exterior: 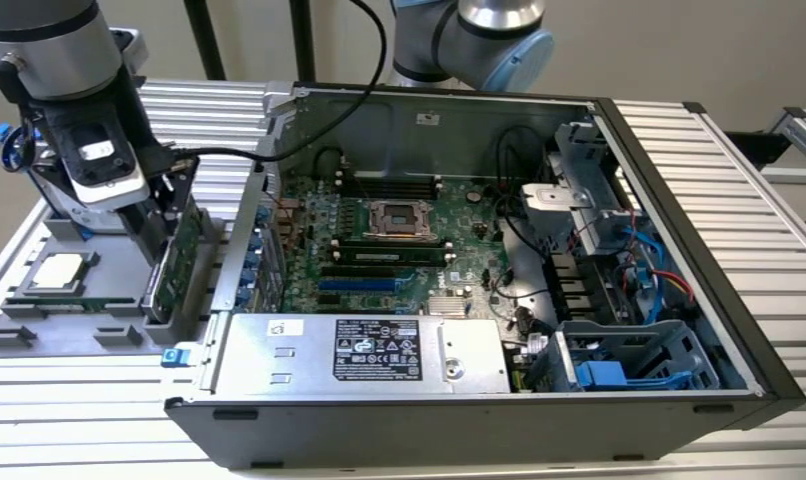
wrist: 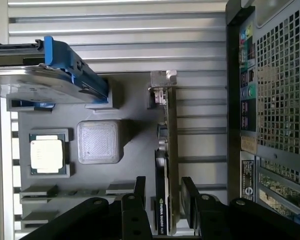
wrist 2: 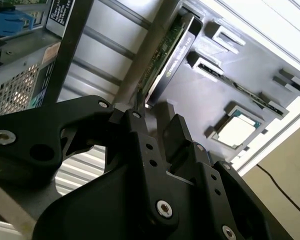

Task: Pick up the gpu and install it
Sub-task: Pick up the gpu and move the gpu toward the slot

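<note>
Gripper (wrist: pixel 163 181) astride half-hidden gpu (wrist: pixel 170 145), seemingly unclamped

gpu (wrist: pixel 168 150): a green lacquered circuit board is seen, faced with black semi-gloss plastic and ended by a bright bare-metal bracket.
gripper (wrist: pixel 164 186): smooth matt black fingers (wrist: pixel 140 192) are shown, set with silvery screw heads.
tray (wrist: pixel 135 135): matt grey plastic; a finely ribbed texture is seen on its square block (wrist: pixel 99 141).
table (wrist: pixel 115 30): pale ribbed metal slats with a satin sheen.
computer case (exterior: pixel 443 430): dark painted metal outside, bare grey sheet metal inside.
power supply (exterior: pixel 283 360): bare silvery sheet metal, with a white paper label.
processor (wrist: pixel 46 154): dull-shining metal lid.
rails (wrist: pixel 72 62): blue glossy plastic.
</note>
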You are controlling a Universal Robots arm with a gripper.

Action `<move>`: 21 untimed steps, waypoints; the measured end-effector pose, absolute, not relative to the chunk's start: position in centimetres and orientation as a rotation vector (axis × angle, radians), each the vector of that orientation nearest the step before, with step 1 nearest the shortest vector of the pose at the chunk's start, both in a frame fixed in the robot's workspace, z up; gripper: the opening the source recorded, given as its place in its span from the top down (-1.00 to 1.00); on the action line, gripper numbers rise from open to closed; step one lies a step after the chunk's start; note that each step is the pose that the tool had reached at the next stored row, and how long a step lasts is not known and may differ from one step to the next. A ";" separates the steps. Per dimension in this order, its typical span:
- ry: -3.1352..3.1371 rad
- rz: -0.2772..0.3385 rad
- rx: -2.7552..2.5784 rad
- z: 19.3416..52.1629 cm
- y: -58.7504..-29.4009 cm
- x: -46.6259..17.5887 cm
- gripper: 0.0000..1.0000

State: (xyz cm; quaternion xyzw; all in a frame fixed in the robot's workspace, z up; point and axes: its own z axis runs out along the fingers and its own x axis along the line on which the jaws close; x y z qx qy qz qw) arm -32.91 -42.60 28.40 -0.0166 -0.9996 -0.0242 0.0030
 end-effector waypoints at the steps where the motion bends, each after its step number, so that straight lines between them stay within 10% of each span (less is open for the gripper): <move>1: -3.134 -0.076 -0.052 28.3 -42.6 -32.9 -1.00; 21: -3.131 -0.076 -0.052 26.3 -42.7 -32.9 -1.00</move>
